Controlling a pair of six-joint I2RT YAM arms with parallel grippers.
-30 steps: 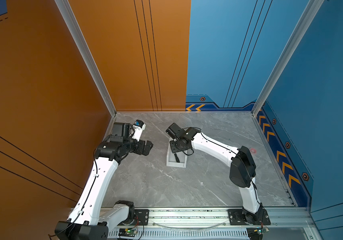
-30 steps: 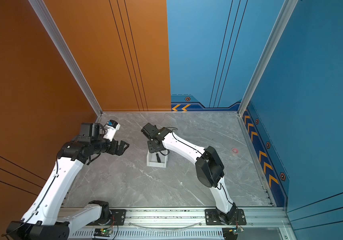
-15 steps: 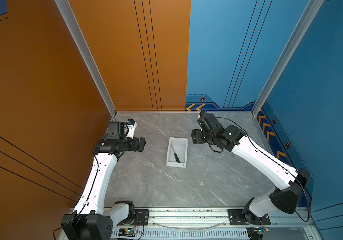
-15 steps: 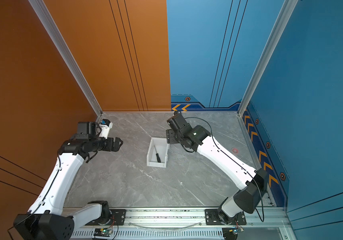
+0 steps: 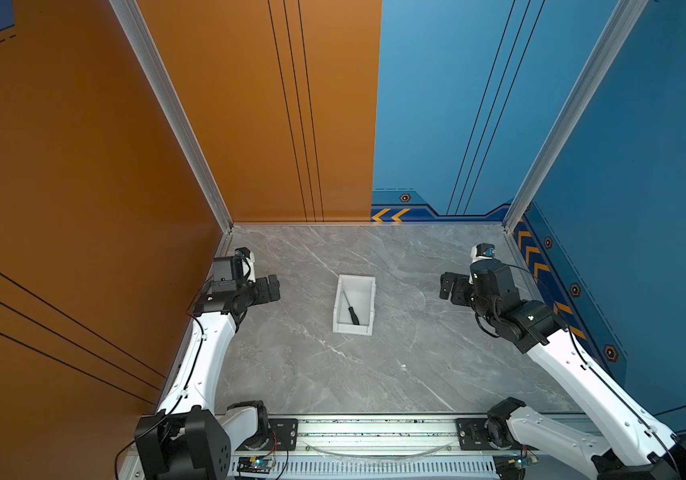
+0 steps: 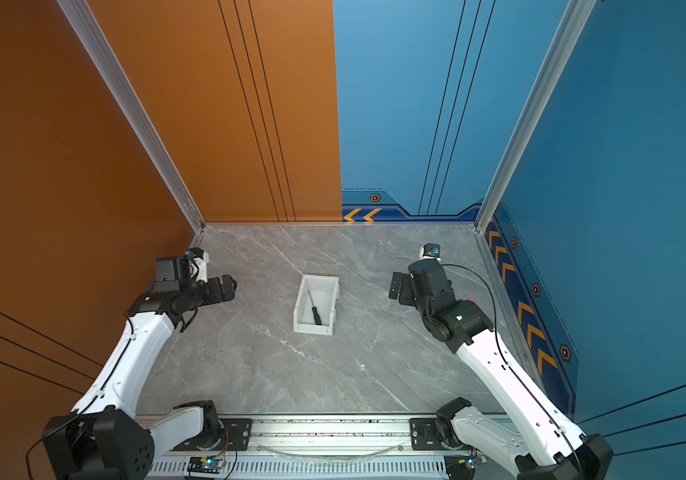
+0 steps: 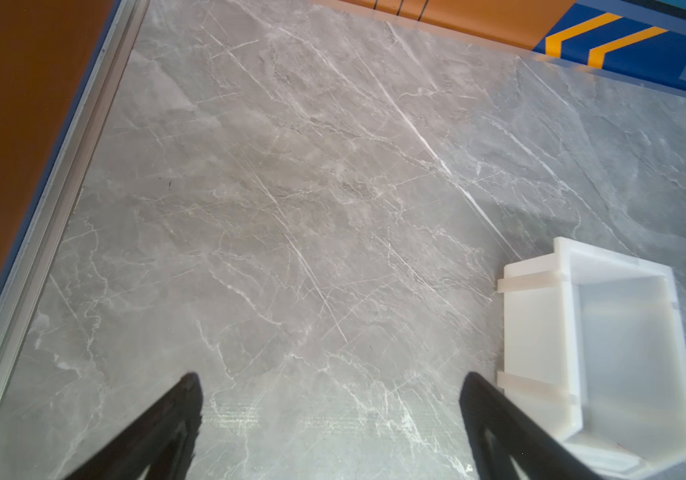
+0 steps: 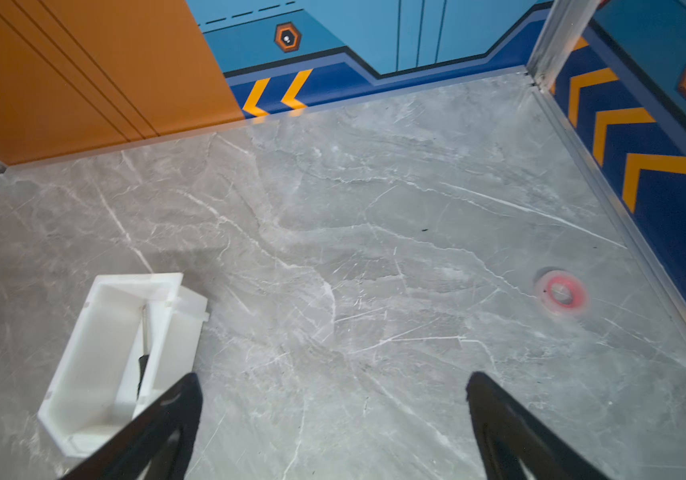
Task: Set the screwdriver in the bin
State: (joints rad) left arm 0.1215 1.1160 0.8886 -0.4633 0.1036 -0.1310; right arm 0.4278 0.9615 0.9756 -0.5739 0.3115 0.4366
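Right gripper [image 5: 449, 289] now pulled back from over bin [image 5: 368, 286], jaws spread wide; screwdriver [image 5: 351, 312] uncovered inside; left gripper [image 5: 273, 287] drawn back.

Grey marble-look tabletop [image 5: 395, 365], smooth, faint sheen, white veining. Small white rectangular plastic bin [image 5: 368, 291], matt and slightly translucent; slim screwdriver [image 5: 350, 309] inside shows matt black handle, thin dull metal shaft. Brushed aluminium rail [image 5: 374, 432] along near edge.

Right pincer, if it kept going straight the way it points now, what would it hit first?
Probably bare tabletop: the open right pincer aims between the bin and a red ring. Depth is unclear.
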